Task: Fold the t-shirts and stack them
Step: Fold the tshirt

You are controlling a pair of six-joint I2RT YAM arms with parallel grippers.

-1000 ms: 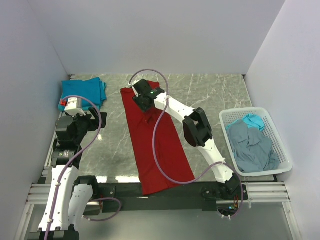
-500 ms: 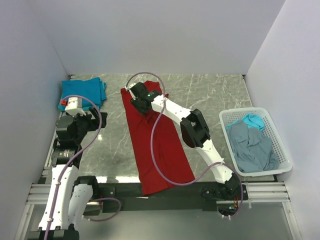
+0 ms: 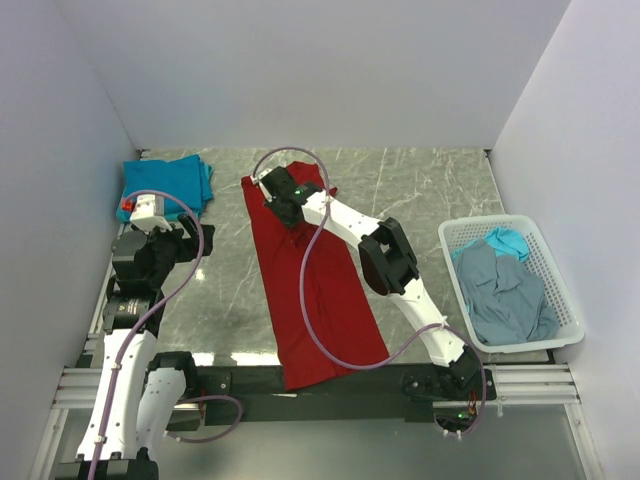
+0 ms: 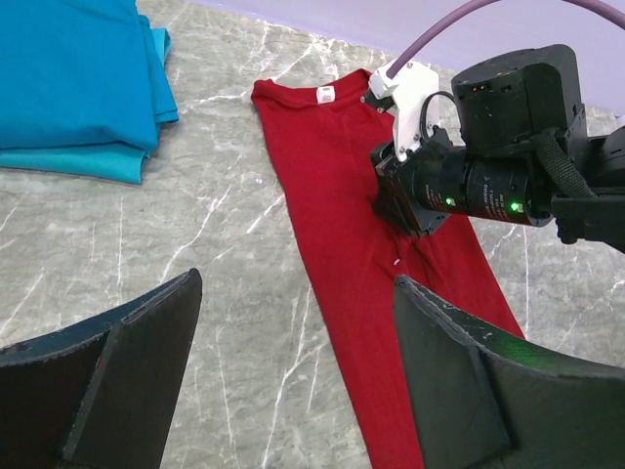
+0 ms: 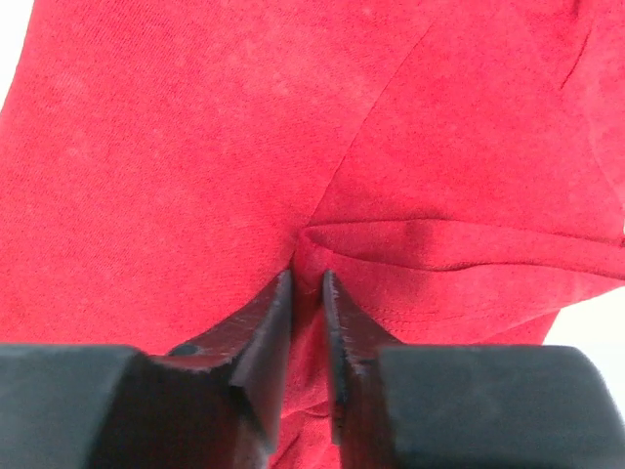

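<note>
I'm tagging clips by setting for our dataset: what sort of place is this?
Probably a lab test cell, not a home: plain white walls box in a marble-patterned table, two arms are bolted to a metal rail, and a red t-shirt lies spread for folding.

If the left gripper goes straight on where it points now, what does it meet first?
Probably the table, just beside the red shirt; possibly the shirt's edge, since depth is unclear.

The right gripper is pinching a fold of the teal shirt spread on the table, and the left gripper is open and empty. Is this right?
Only the colour is wrong: the right wrist view shows the right gripper pinching a fold of the red shirt spread on the table. The left gripper is open and empty.
</note>
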